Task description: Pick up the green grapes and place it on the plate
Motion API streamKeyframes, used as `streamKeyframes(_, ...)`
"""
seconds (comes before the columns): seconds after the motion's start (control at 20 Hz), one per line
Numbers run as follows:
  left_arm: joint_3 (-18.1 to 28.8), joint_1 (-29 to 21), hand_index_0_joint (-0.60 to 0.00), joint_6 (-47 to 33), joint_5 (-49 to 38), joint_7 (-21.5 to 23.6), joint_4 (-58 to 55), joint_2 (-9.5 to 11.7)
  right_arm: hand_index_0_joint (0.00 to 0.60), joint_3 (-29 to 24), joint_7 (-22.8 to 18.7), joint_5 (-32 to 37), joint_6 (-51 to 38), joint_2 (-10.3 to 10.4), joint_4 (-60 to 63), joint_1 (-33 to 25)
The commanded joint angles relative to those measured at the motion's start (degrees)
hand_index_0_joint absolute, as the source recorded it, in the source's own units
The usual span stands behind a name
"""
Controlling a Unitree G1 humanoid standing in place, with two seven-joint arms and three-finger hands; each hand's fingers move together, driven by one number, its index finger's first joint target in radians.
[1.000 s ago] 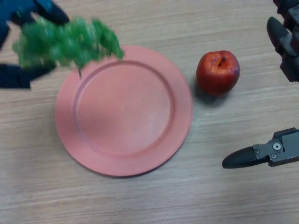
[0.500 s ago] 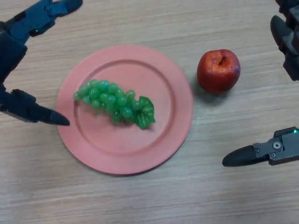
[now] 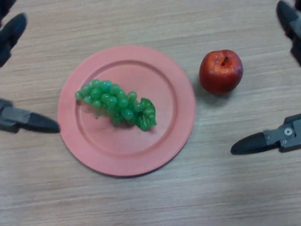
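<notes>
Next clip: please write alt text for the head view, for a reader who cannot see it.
A bunch of green grapes lies on a pink plate on a wooden table, with a red apple beside the plate on the right. The robot's left hand and right hand are open at the view's edges, touching nothing.

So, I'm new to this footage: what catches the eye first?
A bunch of green grapes lies in the middle of a pink plate at the table's centre. A red apple stands on the wood just right of it. The left hand and right hand flank the plate, both open.
</notes>
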Motion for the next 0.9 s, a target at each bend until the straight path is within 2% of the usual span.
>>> streamKeyframes(0.05,7.78,1.5,0.0,-7.18,-10.65,5.08,-2.42,1.93,0.0,-0.4,0.18,-2.81,-7.17,-0.04,-3.15,-1.17)
streamKeyframes(0.2,6.99,5.53,0.0,-16.93,-11.03,6.81,-1.72,0.53,0.0,1.7,2.09,-5.12,-7.65,1.87,-3.15,-0.95)
streamKeyframes(0.35,5.38,6.75,0.0,-25.87,-3.99,7.34,-1.1,0.92,0.0,4.18,2.82,-6.97,-7.68,3.53,-3.15,-0.09)
streamKeyframes(0.5,5.92,6.75,0.0,-25.59,-2.18,6.93,-3.14,1.18,0.0,7.11,3.23,-9.11,-7.49,4.94,-3.15,1.05)
streamKeyframes(0.6,5.26,6.89,0.0,-24.71,-1.35,7.03,-5.82,0.5,0.0,7.17,4.68,-9.12,-6.96,5.51,-3.01,1.35)
streamKeyframes(0.7,3.76,7.04,0.0,-23.82,0.86,8.96,-8.28,-0.88,0.0,6.43,5.49,-8.27,-6.42,5.67,-2.72,1.2)
streamKeyframes(0.75,2.97,7.35,0.0,-23.09,1.16,10.49,-10.07,-2.24,0.0,6.44,5.61,-8.0,-6.23,5.59,-2.4,1.08)
streamKeyframes(0.9,3.43,8.53,0.0,-21.43,-2.17,10.82,-13.05,-3.34,0.0,4.76,6.81,-6.35,-5.47,5.12,-2.67,1.18)
